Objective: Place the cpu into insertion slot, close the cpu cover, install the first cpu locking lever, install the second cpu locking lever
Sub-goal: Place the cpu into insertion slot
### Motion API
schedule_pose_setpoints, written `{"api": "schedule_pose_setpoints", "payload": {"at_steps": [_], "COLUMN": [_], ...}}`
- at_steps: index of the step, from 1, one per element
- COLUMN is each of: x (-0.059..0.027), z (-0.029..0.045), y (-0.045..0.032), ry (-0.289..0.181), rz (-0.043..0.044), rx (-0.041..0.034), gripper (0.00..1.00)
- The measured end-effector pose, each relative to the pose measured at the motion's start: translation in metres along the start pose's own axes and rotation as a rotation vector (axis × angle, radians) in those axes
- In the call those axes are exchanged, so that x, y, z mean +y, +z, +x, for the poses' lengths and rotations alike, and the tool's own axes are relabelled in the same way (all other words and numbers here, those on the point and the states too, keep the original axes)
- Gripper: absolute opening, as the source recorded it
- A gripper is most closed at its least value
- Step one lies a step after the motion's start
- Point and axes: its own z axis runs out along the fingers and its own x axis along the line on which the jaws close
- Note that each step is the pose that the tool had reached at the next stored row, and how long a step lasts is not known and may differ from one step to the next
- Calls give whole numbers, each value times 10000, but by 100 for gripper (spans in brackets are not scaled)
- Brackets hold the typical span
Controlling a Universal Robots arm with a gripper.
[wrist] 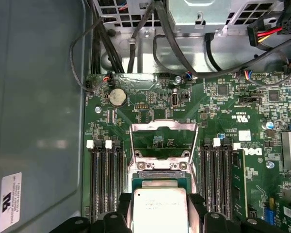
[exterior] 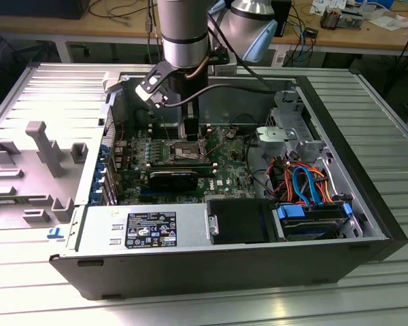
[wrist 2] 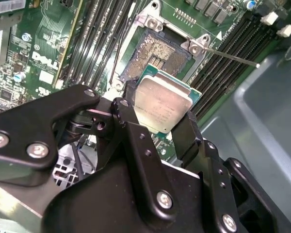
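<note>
Pincer (wrist 2: 159, 116) gripping cpu (wrist 2: 163, 103), silvery square top

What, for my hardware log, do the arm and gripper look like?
The arm is a silvery-grey cylinder with a dark band and a pale blue joint cap; a black cable loops beside it. The gripper is black, with jointed link fingers fastened by silver screws.

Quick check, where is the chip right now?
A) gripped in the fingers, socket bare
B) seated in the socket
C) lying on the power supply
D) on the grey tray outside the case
A: the chip is clamped between the fingers, and the socket shows its pin field uncovered.
</note>
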Motion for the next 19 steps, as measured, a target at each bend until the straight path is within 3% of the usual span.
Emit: {"api": "schedule_pose_setpoints", "payload": {"at_steps": [6,11,19], "x": [-19,-48,-61], "z": [-2,-4,-4], "y": [122,187,198], "ry": [-32,-36,-35], "rz": [-63,-181,-186], "rx": [4,3,12], "gripper": [54,54,54]}}
